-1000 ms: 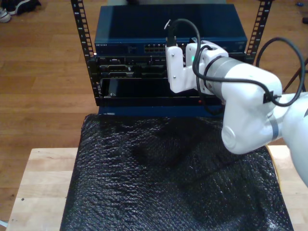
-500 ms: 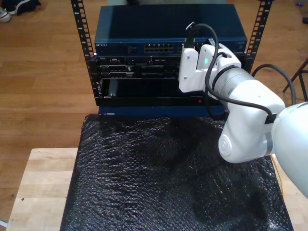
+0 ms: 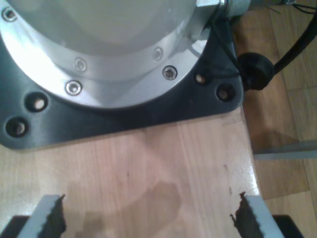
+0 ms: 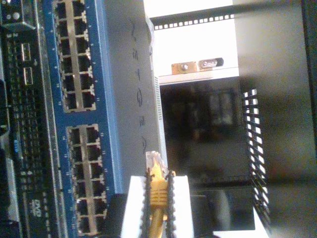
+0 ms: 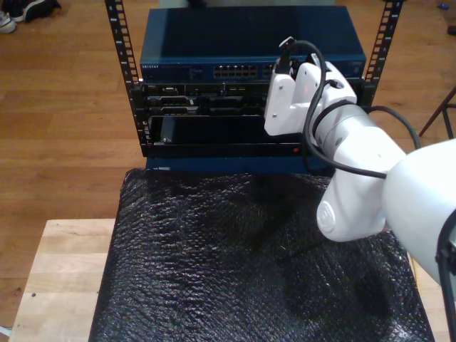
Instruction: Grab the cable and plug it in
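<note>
With cable [image 4: 157, 186] already pinched between closed jaws of second gripper [image 4: 157, 198], clear plug [image 4: 153, 159] hovered short of blue switch [image 4: 79, 114], unplugged; first gripper [image 3: 148, 218] gaped empty.

Clamped the thin yellow network cable [image 4: 157, 198] between the two dark pads [image 4: 146, 198] of my second gripper [image 4: 157, 196], jaws closed tight on its yellow boot. Small clear plastic plug [image 4: 153, 159] stuck out past the fingertips, apart from the blue metal network switch [image 4: 106, 99] and just beside its grey lettered face. Rows of dark square ports [image 4: 74, 74] sat further along that switch. Perforated black rack rail [image 4: 255, 148] stood on the opposite side, well apart from the plug.
</note>
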Tool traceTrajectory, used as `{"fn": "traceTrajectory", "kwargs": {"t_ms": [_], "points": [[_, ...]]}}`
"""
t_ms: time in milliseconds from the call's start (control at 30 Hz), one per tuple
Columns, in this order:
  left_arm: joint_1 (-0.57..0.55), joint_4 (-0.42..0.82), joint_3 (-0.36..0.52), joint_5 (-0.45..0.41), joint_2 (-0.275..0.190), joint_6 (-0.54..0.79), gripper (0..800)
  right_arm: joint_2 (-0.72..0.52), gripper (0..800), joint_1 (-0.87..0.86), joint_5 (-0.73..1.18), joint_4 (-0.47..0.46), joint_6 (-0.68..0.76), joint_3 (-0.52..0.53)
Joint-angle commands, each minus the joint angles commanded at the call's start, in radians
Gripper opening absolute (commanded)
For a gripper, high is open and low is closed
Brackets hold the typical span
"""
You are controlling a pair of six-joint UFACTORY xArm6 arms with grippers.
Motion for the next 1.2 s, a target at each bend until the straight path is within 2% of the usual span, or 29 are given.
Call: {"fn": "traceTrajectory", "kwargs": {"t_ms": [200, 367, 667, 767, 967, 1200], "points": [[0.0, 0.0, 0.0, 0.0, 0.0, 0.0, 800, 0.121, 0, 0.002, -0.203, 0.052, -0.009, -0.06], [0.0, 0.0, 0.0, 0.0, 0.0, 0.0, 800, 0.19, 0, 0.005, -0.215, 0.103, -0.057, -0.146], [0.0, 0.0, 0.0, 0.0, 0.0, 0.0, 800, 0.292, 0, 0.018, -0.238, 0.247, -0.175, -0.282], [0.0, 0.0, 0.0, 0.0, 0.0, 0.0, 800, 0.299, 0, 0.031, -0.259, 0.31, -0.212, -0.285], [0.0, 0.0, 0.0, 0.0, 0.0, 0.0, 800, 0.302, 0, 0.051, -0.327, 0.336, -0.216, -0.249], [0.0, 0.0, 0.0, 0.0, 0.0, 0.0, 800, 0.301, 0, 0.095, -0.334, 0.422, -0.216, -0.204]]}}
